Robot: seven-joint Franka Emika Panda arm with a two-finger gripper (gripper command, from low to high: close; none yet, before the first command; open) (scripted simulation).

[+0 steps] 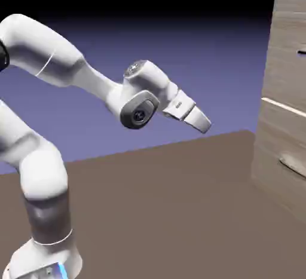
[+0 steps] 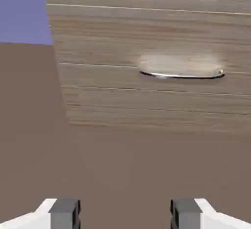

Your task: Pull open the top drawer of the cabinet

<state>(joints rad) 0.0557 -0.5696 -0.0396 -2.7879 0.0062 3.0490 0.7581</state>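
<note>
The top drawer [image 1: 290, 54] sits high on the cabinet [image 1: 281, 152], at the right edge of the exterior view, its grey-brown wood-grain front flush with the panels around it and only the tip of its small handle [image 1: 302, 52] visible at the frame's border. A pale seam [image 1: 284, 107] divides it from the lower drawer [image 1: 281, 158], whose own bar handle [image 1: 293, 165] shows below. The cabinet stands on the brown desk [image 1: 167, 206], before a blue-violet backdrop [image 1: 197, 57]. Well to the left of the cabinet, the white arm [image 1: 66, 63] rises from the lower left and bends over, with the hand [image 1: 203, 122] tilted down toward the cabinet, hanging in open air above the desk and apart from every drawer front. In the hand view, the two grey fingertips [image 2: 65, 212] stand wide apart with nothing between them, facing a wood-grain drawer front and its grey bar handle [image 2: 182, 74] across a stretch of desk.
</note>
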